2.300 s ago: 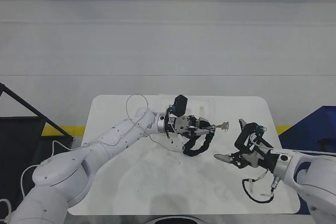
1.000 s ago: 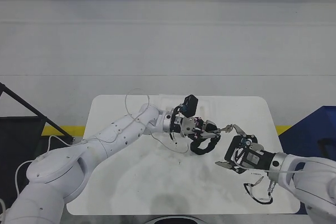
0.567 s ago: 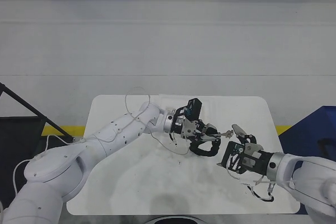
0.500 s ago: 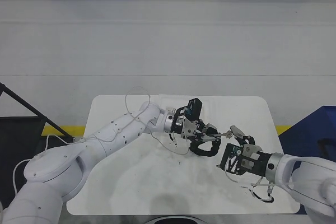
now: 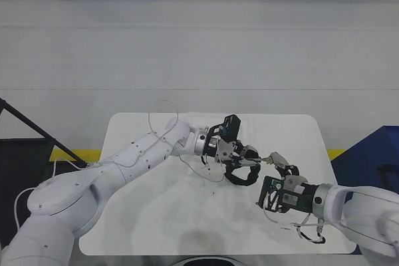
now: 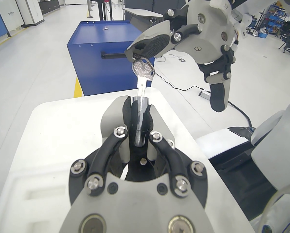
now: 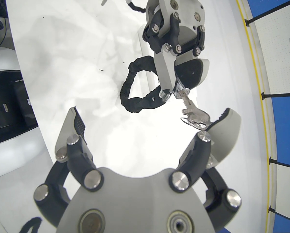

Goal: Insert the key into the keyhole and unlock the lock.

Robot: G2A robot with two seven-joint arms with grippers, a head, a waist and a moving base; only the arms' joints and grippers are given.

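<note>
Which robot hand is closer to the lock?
Left. The left gripper is shut on the lock; the right gripper is open, touching the key sticking out of the lock.

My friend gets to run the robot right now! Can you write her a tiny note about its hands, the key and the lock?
Left gripper: shut on the lock, held up over the table.
Right gripper: open. One finger touches the head of the key; the other stands well apart.
Done: the key's blade sits in the keyhole.
Left to do: close the right gripper on the key, turn it, unlock.
</note>
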